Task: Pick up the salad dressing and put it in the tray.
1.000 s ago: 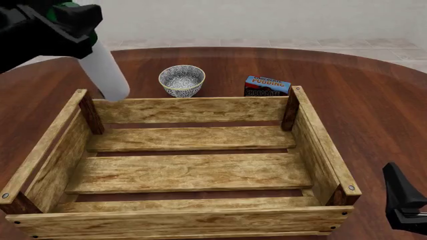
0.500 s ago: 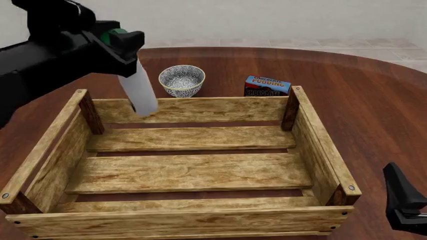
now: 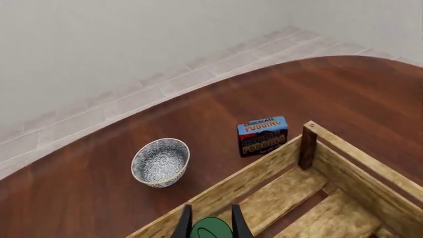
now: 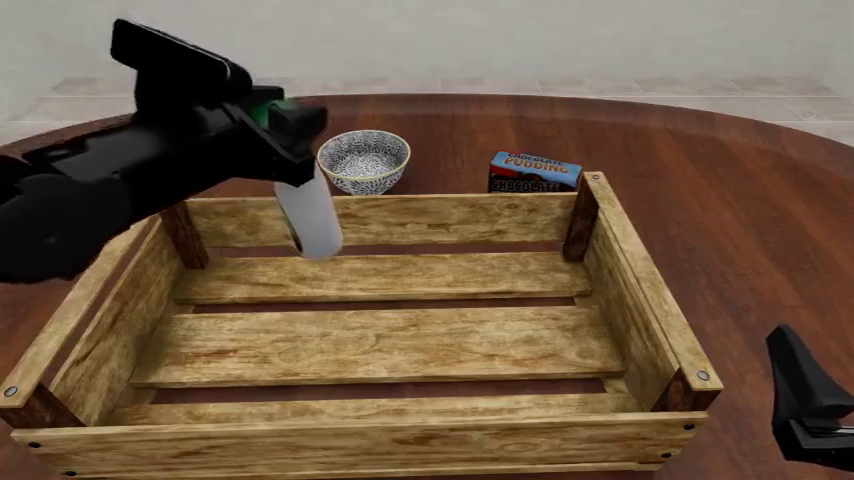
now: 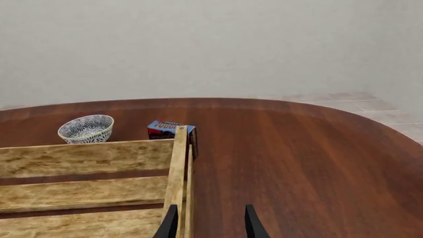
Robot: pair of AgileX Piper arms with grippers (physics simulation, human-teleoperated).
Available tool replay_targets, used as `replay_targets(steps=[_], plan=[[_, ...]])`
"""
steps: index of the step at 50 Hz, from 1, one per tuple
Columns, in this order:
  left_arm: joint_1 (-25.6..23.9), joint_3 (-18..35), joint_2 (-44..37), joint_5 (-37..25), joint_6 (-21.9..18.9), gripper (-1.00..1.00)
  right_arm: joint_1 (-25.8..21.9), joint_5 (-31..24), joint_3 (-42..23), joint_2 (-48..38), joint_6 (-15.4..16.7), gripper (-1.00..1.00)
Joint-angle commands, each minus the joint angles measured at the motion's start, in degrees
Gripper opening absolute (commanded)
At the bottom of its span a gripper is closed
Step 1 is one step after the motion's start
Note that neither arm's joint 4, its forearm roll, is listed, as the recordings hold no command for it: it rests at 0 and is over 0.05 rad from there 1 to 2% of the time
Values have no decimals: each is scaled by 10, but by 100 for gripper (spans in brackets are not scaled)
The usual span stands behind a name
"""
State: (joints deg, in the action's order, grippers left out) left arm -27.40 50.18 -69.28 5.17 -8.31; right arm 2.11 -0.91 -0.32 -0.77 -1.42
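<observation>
My left gripper [image 4: 288, 122] is shut on the dark green cap [image 3: 210, 229] of the salad dressing [image 4: 310, 215]. The slim white bottle hangs tilted below the gripper. Its lower end is over the far left part of the tray [image 4: 400, 218], a large light-wood slatted crate, just inside the far wall. In the left wrist view the fingers [image 3: 182, 225] flank the cap above the tray's far wall [image 3: 231, 191]. My right gripper [image 4: 805, 405] hangs outside the tray's near right corner. It is open with nothing in it, as the right wrist view [image 5: 210, 225] shows.
Beyond the tray's far wall stand a small patterned white bowl [image 4: 363, 160] and a blue-and-dark chocolate pudding box [image 4: 534, 172]. Both also show in the left wrist view, the bowl [image 3: 160, 162] beside the box [image 3: 262, 135]. The tray's right wall [image 5: 177, 173] runs close to my right gripper.
My left arm has carried the bottle to the right and nearer, from outside the tray's far left corner to over its far left inside. The right arm has not moved.
</observation>
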Motion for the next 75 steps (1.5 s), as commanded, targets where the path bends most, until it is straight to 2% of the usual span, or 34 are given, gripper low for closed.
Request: replay_targets(steps=[1, 42, 75], plan=[[-3, -8, -13, 16, 4, -100, -1, -2, -2, 0, 1, 100], [-9, -88, -82, 109, 24, -100, 3, -1, 1, 1, -4, 100], [-7, -119, -130, 165, 34, -100, 6, 3, 1, -3, -10, 100]])
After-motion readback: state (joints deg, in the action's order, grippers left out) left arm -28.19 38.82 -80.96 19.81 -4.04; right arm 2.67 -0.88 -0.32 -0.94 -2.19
